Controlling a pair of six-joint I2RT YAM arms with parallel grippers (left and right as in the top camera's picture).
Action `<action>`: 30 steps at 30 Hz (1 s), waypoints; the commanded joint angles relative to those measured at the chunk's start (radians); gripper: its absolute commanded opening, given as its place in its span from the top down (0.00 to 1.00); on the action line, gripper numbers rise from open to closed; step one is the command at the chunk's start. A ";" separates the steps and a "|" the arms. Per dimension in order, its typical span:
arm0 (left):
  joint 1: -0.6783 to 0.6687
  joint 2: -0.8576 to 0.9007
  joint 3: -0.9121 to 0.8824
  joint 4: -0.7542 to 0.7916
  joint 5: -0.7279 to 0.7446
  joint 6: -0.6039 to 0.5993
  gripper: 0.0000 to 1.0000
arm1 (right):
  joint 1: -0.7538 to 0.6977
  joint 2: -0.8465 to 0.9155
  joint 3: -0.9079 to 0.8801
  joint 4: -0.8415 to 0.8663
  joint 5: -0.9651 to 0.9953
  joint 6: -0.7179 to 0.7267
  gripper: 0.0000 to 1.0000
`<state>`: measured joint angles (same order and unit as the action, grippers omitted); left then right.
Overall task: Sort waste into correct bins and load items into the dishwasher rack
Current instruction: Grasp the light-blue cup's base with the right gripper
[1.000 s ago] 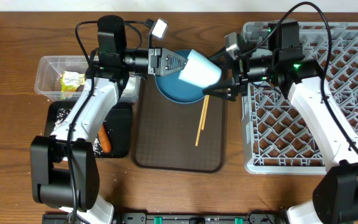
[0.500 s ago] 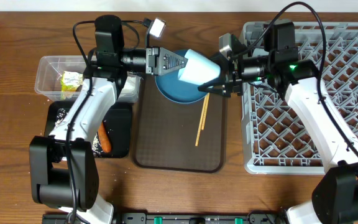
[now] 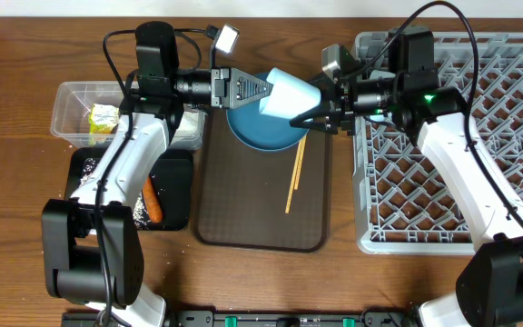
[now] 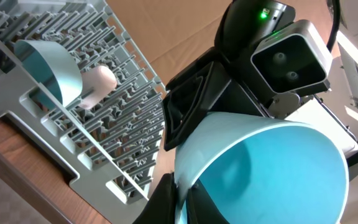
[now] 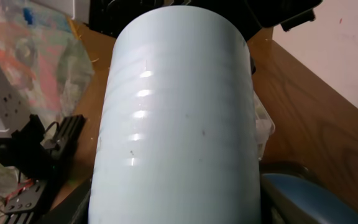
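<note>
Light blue small cup (image 3: 291, 98), smooth-walled and tapered, lying on its side in the air between my two sets of jaws. At left, my left gripper (image 3: 263, 91) is pressed together on the thin wall at the cup's rim, so the teal-lined mouth opens back toward that wrist. The body runs rightward from those jaws. Its closed base end sits between the fingers of my right gripper (image 3: 314, 116), which flank the wall on either side and appear to bear on it. Beneath both jaws lie the large round blue plate (image 3: 252, 134) and the thin wooden chopsticks (image 3: 293, 177), on the dark brown rectangular serving tray (image 3: 243, 213). To the right of my right jaws stands the large square grey plastic dishwasher rack (image 3: 364, 209), with a small pink cup (image 4: 98, 84) among its pegs.

Handling, as judged: the cup looks light, stiff and hollow, and its glossy wall could slide under a shallow pinch. The rim hold carries it but would let it swing. A firmer hold lies across the body near the base, with the fingers set deep on both sides before the rim pinch is let go.
</note>
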<state>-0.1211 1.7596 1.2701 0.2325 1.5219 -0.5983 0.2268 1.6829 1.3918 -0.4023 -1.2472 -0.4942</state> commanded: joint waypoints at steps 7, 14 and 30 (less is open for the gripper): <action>-0.042 -0.009 -0.036 -0.006 0.014 0.003 0.94 | 0.023 0.001 0.002 0.092 -0.054 0.093 0.78; -0.045 -0.009 -0.042 -0.007 0.012 0.011 0.94 | 0.022 0.001 0.002 0.122 -0.054 0.121 0.83; -0.058 -0.009 -0.071 -0.006 0.009 0.031 0.94 | 0.011 0.000 0.002 0.168 -0.039 0.188 0.82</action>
<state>-0.1535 1.7596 1.2327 0.2321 1.5158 -0.5980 0.2344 1.6878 1.3838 -0.2642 -1.2659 -0.3485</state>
